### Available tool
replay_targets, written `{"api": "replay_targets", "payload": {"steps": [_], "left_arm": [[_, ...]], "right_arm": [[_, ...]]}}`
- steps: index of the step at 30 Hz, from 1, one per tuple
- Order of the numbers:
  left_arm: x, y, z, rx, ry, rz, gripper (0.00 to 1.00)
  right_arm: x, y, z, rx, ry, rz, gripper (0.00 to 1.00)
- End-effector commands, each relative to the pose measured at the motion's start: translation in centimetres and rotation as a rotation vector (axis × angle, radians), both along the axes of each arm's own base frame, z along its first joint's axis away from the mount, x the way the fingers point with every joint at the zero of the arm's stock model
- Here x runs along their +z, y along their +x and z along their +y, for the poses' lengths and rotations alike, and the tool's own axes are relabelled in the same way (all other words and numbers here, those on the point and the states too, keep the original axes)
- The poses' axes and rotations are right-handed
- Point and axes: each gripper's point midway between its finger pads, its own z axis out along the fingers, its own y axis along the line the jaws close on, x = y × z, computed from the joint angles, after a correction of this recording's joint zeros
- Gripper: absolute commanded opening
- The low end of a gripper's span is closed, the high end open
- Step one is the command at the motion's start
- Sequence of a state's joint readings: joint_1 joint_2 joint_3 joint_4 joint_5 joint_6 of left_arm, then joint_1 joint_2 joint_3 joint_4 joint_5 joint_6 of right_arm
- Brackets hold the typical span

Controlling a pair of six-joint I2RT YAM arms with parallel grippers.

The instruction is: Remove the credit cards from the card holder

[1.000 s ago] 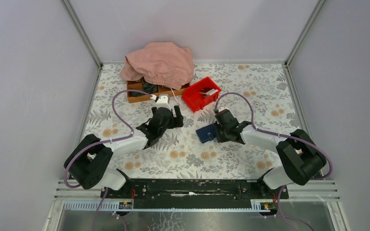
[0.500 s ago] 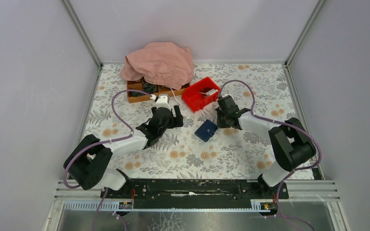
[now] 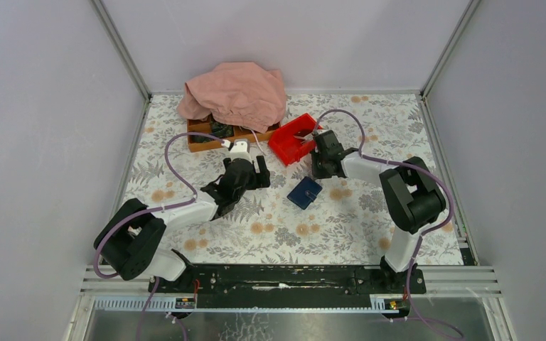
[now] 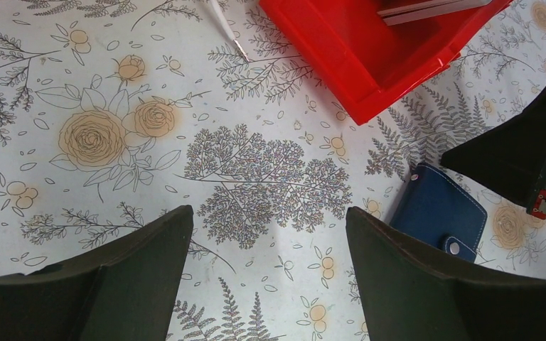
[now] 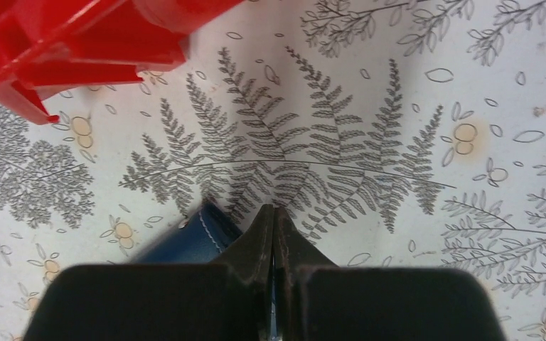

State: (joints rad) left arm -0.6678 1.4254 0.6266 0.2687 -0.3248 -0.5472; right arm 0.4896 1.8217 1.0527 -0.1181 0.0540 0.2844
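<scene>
The card holder (image 3: 304, 192) is a dark blue closed wallet with a snap, lying flat mid-table. It also shows in the left wrist view (image 4: 441, 217) and the right wrist view (image 5: 185, 238). My right gripper (image 3: 318, 169) hangs just behind the holder, beside the red bin. Its fingers (image 5: 274, 213) are pressed together, with a thin bluish sliver between them, the holder showing through the gap. Light grey credit cards (image 3: 309, 135) lie in the red bin and show in the left wrist view (image 4: 426, 7). My left gripper (image 3: 261, 170) is open and empty (image 4: 269, 213), left of the holder.
The red bin (image 3: 295, 138) stands behind the holder and shows in both wrist views (image 4: 355, 50) (image 5: 78, 42). A wooden tray (image 3: 206, 138) under a pink cloth (image 3: 234, 92) is at the back. A thin white strip (image 4: 227, 32) lies near the bin.
My right gripper has moved off the card holder and swung back and left toward the red bin. The holder stays on the table. The left arm has not moved.
</scene>
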Motion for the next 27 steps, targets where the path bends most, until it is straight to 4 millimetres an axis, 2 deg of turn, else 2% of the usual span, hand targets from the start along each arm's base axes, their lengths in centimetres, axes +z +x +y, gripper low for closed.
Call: {"api": "replay_targets", "payload": {"steps": [1, 4, 12, 15, 17, 20, 24, 25, 27], "left_arm": [[1.0, 0.7, -0.3, 0.011, 0.004, -0.023, 0.86], [0.8, 0.7, -0.4, 0.008, 0.004, -0.017, 0.86], [0.7, 0.6, -0.8, -0.011, -0.004, -0.015, 0.85], [0.6, 0.6, -0.8, -0.007, -0.006, -0.013, 0.79], [0.6, 0.6, -0.9, -0.013, -0.008, -0.009, 0.69], [0.5, 0.6, -1.0, -0.019, -0.01, -0.004, 0.48], [0.5, 0.2, -2.1, -0.089, -0.021, -0.001, 0.04], [0.5, 0.1, -2.6, -0.113, -0.032, 0.003, 0.0], [0.7, -0.4, -4.2, -0.203, -0.065, 0.0, 0.0]], "right_arm": [[0.5, 0.5, 1.6, 0.042, 0.061, -0.002, 0.0], [0.3, 0.0, 2.7, 0.068, 0.076, 0.007, 0.0], [0.3, -2.2, 7.1, 0.143, 0.143, 0.026, 0.0], [0.9, -2.4, 7.9, 0.155, 0.159, 0.018, 0.0], [1.5, -2.1, 7.8, 0.159, 0.159, -0.006, 0.0], [3.3, -1.5, 7.1, 0.16, 0.127, -0.07, 0.01], [7.1, -0.9, 5.7, 0.154, 0.104, -0.206, 0.09], [8.4, -0.9, 5.2, 0.148, 0.101, -0.252, 0.13], [10.2, -1.0, 3.6, 0.106, 0.05, -0.345, 0.3]]}}
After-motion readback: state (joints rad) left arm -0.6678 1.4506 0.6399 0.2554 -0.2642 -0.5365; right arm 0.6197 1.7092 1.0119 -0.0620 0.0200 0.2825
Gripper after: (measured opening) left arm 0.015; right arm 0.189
